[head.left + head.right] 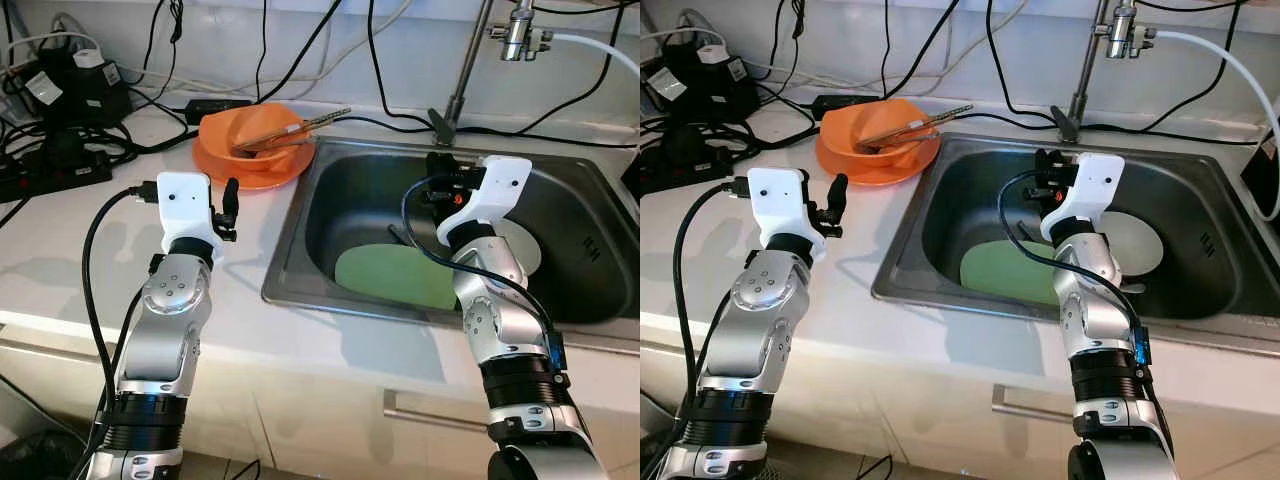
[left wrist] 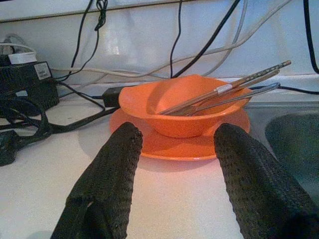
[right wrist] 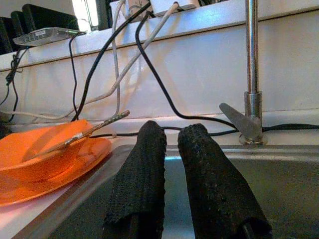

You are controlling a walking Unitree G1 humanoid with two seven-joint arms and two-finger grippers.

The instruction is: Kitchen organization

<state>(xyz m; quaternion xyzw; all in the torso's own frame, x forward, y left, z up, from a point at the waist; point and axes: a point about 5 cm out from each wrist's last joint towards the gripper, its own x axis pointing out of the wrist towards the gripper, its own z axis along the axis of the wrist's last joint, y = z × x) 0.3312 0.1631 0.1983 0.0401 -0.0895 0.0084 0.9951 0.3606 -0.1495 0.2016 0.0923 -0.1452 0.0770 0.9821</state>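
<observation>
White counter holds orange bowl (image 2: pixel 184 107) just beyond spread left gripper (image 2: pixel 174 169)

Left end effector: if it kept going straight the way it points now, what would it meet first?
Probably the orange bowl on the orange plate; the left end effector is open and aimed at them across the counter.
</observation>
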